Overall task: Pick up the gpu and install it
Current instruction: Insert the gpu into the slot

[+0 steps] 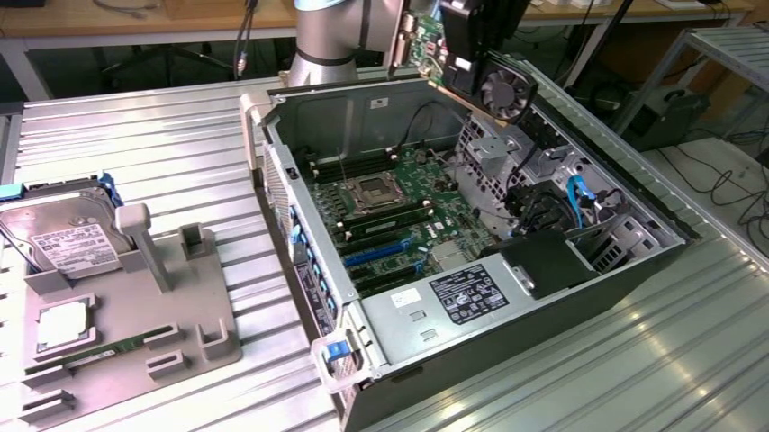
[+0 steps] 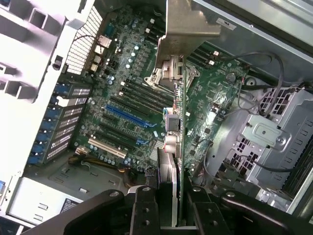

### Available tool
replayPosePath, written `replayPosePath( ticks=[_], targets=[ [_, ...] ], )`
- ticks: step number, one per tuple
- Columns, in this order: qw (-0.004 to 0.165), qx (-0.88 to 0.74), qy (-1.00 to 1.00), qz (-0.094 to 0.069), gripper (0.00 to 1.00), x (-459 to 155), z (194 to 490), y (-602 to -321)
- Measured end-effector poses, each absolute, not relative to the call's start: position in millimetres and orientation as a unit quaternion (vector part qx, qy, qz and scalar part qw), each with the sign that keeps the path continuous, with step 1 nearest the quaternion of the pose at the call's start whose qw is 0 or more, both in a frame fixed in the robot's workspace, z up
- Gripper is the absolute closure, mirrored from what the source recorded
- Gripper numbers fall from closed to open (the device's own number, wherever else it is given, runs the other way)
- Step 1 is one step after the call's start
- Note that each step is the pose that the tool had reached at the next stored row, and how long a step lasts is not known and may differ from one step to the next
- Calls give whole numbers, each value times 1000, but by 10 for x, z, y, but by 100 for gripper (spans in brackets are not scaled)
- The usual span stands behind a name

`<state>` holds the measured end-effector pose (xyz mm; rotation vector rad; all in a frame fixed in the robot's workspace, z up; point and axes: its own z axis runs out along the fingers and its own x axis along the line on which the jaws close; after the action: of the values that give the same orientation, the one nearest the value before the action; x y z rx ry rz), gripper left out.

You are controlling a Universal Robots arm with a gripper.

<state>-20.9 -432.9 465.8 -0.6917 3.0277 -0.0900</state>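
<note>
The gpu (image 1: 484,77), a green card with black fan cooler, hangs tilted above the open case (image 1: 360,112)

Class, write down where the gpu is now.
In the exterior view, the gpu hangs top centre, held by the gripper above the open computer case, over its motherboard.

The tabletop (image 1: 157,144) is ribbed bare metal with a bright sheen. The case (image 1: 360,112) is dull grey sheet metal. The gpu (image 1: 456,63) has a glossy green board and a matt black plastic cooler. The claw (image 2: 171,208) is matt black. The holder (image 1: 180,315), at the exterior view's left, is matt grey plastic.
</note>
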Motion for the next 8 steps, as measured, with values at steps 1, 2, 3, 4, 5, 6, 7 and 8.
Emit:
replayPosePath(
  ticks=[1,2,3,4,5,6,7,8],
  targets=[
    [17,-226,974,-29,72,-209,4658,-4329],
    [18,-229,973,-29,72,-209,4657,-4329],
    [18,-233,972,-29,72,-209,4657,-4329],
    [18,-236,971,-29,72,-209,4657,-4329],
    [18,-240,970,-29,72,-209,4657,-4329],
    [18,-243,969,-29,72,-209,4657,-4329],
    [18,-247,968,-29,72,-209,4657,-4329],
    [18,-251,967,-28,72,-209,4657,-4329]
  ],
)
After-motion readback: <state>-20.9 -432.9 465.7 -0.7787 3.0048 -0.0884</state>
